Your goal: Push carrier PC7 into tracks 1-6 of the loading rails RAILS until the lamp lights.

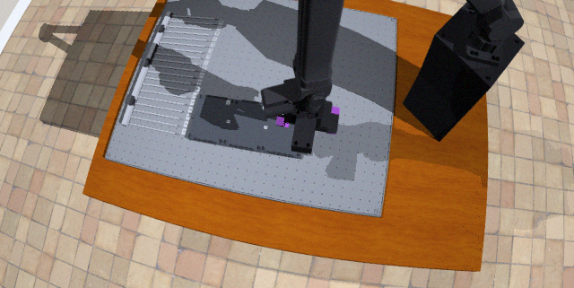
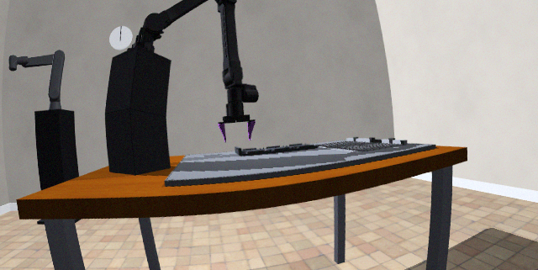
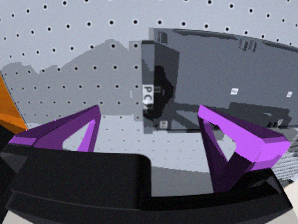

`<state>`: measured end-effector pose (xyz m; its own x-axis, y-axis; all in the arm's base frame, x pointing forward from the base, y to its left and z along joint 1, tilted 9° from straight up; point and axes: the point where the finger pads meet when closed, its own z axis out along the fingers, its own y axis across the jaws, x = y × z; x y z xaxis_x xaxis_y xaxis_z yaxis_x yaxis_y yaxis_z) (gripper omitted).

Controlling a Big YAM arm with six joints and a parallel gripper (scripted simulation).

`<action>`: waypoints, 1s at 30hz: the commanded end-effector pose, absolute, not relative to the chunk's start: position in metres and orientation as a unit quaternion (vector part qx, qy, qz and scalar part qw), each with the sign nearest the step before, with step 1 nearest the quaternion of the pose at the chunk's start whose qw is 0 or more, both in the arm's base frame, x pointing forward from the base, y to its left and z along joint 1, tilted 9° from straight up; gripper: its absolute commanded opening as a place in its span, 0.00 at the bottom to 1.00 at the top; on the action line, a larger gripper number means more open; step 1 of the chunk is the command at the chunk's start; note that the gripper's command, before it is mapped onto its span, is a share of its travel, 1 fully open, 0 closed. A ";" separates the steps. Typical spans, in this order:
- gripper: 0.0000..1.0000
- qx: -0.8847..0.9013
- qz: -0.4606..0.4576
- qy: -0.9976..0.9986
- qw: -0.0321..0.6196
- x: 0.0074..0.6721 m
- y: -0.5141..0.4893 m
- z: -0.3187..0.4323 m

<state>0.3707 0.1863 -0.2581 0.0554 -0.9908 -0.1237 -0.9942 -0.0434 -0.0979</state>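
Note:
Carrier PC7 (image 1: 244, 126) is a flat dark plate lying on the grey mat, its far end at the tile row in front of the lowest tracks of the rails (image 1: 172, 73). It also shows in the exterior view (image 2: 273, 149) and in the wrist view (image 3: 220, 76). My gripper (image 1: 308, 116) is open and empty, with purple fingertips. It hovers a little above the carrier's handle end (image 3: 149, 96), clear of it in the exterior view (image 2: 236, 131). The lamp behind those tracks (image 1: 130, 100) looks dark.
The arm's black base pedestal (image 1: 462, 68) stands on the wooden table at the right. The stop bar (image 1: 143, 68) runs along the rails' far side, near the mat's edge. A second arm on a pedestal (image 2: 55, 144) stands behind the table.

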 end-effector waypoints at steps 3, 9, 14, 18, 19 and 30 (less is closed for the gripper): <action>1.00 -0.720 0.010 0.689 0.084 0.373 0.191 -0.269; 1.00 -0.719 0.010 0.690 0.084 0.373 0.191 -0.275; 1.00 -0.720 0.010 0.689 0.084 0.373 0.193 -0.284; 1.00 -0.720 0.010 0.689 0.084 0.374 0.194 -0.290; 1.00 -0.720 0.010 0.689 0.084 0.374 0.194 -0.292; 1.00 -0.721 0.009 0.688 0.084 0.377 0.193 -0.294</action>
<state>0.3717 0.1903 -0.2984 0.0552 -0.9911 -0.1215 -0.9947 -0.0441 -0.0925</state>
